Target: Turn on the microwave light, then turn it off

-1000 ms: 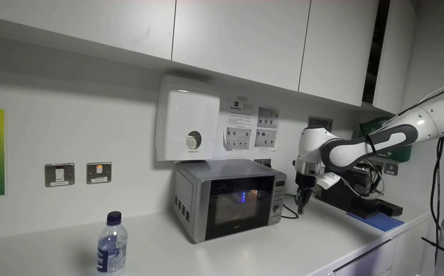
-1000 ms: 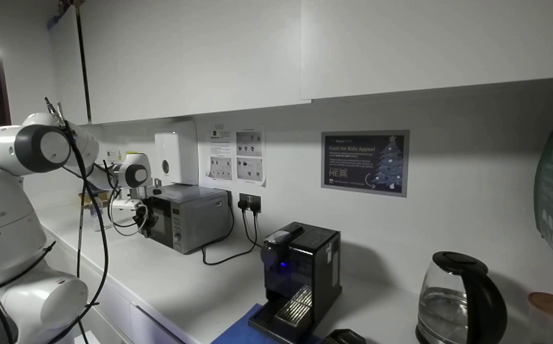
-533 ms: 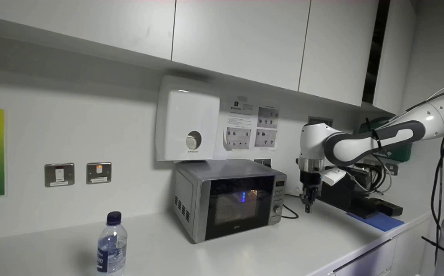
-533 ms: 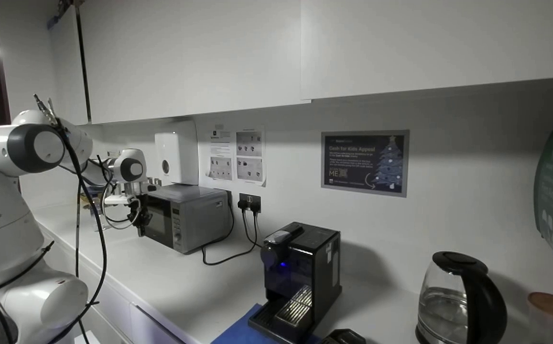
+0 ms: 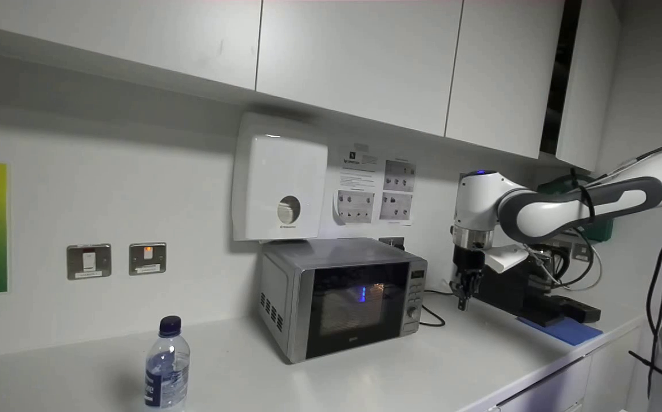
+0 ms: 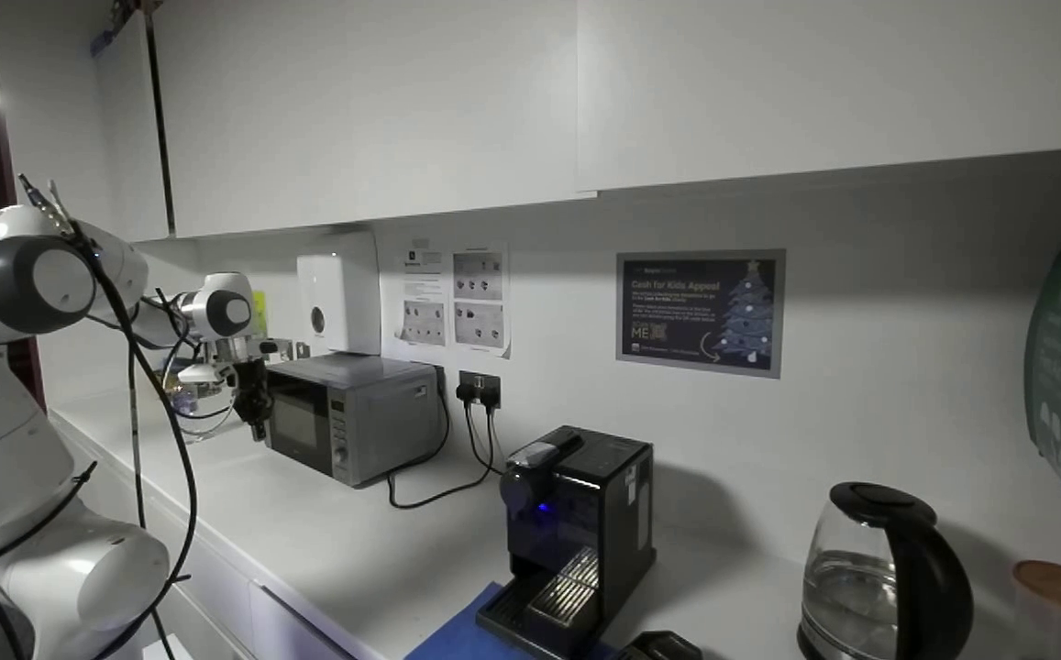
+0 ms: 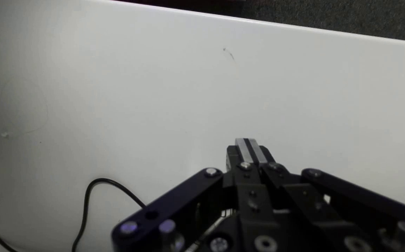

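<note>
The hand (image 7: 247, 150) is closed on nothing, apart from the microwave (image 5: 342, 300) at lower middle of an exterior view. An orange glow (image 5: 377, 288) in the window (image 5: 353, 315) may be reflection, so which switching is done and which is left, I cannot tell. The brand mark (image 5: 352, 339) is too small to read; right of centre in an exterior view, a wall poster (image 6: 701, 313) says "Cash for Kids Appeal".
</note>
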Action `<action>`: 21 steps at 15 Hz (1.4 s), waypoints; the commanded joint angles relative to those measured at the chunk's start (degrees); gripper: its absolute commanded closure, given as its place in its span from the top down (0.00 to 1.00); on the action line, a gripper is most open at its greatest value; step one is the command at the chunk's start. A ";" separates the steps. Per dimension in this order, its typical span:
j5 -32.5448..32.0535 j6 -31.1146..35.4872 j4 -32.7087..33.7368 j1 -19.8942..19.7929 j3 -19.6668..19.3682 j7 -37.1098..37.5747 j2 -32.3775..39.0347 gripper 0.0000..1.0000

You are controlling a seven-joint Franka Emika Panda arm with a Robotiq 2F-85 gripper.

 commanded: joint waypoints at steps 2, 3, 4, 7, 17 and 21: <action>-1.13 -2.43 -1.38 -0.66 2.17 5.38 -5.59 0.00; -1.09 -2.57 -1.69 -0.64 2.46 6.30 -6.60 0.00; -1.11 -2.78 -1.78 -0.63 2.77 7.19 -7.28 0.00; -1.11 -3.13 -2.51 -0.66 3.47 9.30 -9.54 0.00; -0.16 -1.78 -4.05 -0.65 3.77 10.57 -12.66 0.00; -0.13 -1.77 -4.20 -0.62 3.91 10.57 -12.59 0.01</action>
